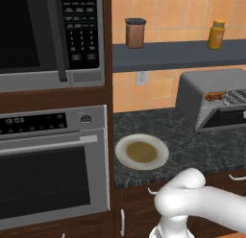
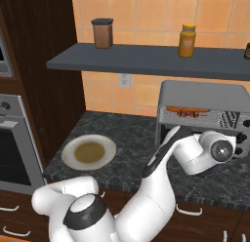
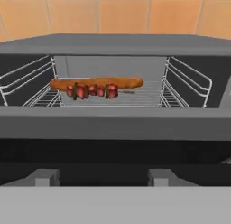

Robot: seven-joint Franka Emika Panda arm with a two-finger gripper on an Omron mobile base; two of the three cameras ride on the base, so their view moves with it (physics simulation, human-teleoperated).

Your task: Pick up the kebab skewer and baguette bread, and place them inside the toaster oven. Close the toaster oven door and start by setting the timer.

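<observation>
Flanking toaster oven [image 2: 205,97], plate [image 2: 71,160], jar [image 2: 103,33], bottle [image 2: 187,40]

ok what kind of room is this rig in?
A rendered home kitchen, by the look of it: a built-in oven under a microwave, a dark stone counter carrying a toaster oven and a plate, and orange wall tiles.

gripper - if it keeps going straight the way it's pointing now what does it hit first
Probably the toaster oven door: its grey edge runs across the hand view right ahead of the gripper. Above that edge the way leads into the toaster oven, to the skewer and baguette on the rack. Depth is unclear.
</observation>
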